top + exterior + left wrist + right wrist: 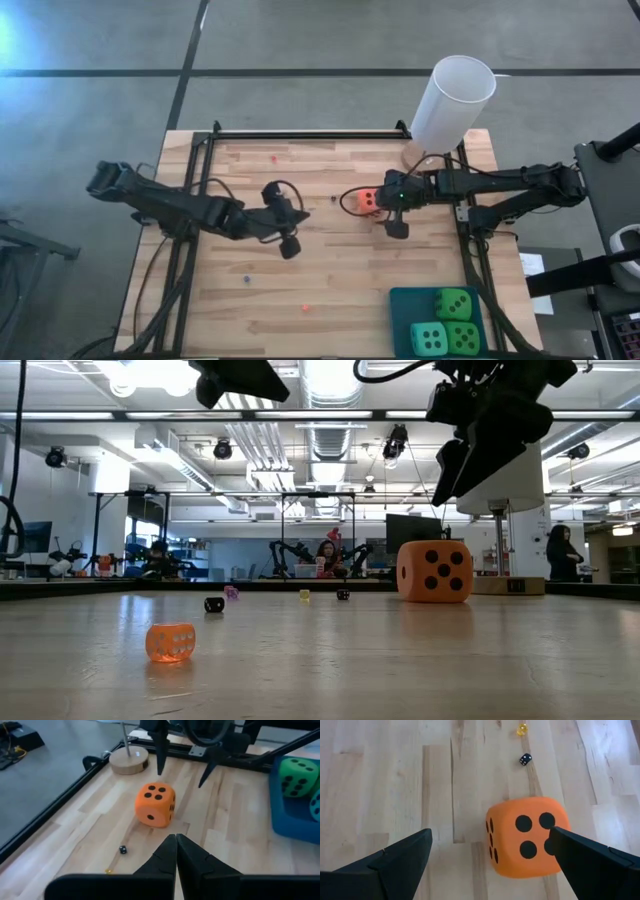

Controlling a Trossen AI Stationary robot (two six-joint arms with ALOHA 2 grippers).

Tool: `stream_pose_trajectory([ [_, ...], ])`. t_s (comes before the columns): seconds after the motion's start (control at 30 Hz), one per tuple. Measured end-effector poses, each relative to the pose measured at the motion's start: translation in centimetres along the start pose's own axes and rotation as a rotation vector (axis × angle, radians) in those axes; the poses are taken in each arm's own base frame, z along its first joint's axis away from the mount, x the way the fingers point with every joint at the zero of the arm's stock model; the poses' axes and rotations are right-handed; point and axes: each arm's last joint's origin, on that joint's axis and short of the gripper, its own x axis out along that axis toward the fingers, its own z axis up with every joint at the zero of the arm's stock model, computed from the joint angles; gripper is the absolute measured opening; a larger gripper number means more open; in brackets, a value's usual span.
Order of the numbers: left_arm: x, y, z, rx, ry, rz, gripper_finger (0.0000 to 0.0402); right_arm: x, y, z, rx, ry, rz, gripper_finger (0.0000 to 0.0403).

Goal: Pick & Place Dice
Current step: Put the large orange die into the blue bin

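Spread wide, right gripper [378, 213] fingers poised over orange-red die [364, 202], one fingertip [580, 852] overlapping its upper face, die resting on wooden table [330, 290] near middle. Pressed together, left gripper [176, 851] fingers, empty, pointing at same die from table's left-centre. Two green dice [454, 303] and turquoise die [429, 338] lying in blue tray [400, 300] at near right corner.
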Motion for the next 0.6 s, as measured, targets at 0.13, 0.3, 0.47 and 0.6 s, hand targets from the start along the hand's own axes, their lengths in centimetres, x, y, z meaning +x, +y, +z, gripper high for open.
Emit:
stream_pose_trajectory([
  [0.13, -0.54, 0.4, -0.08, 0.005, -0.018, -0.005, 0.0015, 0.0, 0.04, 0.01, 0.024, -0.001, 0.019, 0.04],
  [0.3, -0.54, 0.43, -0.23, 0.02, -0.008, -0.005, 0.0015, 0.0, 0.13, 0.05, 0.003, -0.006, 0.045, 0.04],
  [0.47, -0.52, 0.43, -0.27, 0.022, -0.005, -0.004, 0.0015, 0.0, 0.13, 0.05, -0.001, -0.006, 0.044, 0.04],
  [0.6, -0.52, 0.44, -0.29, 0.023, -0.003, -0.004, 0.0015, 0.0, 0.12, 0.06, -0.004, -0.007, 0.042, 0.04],
])
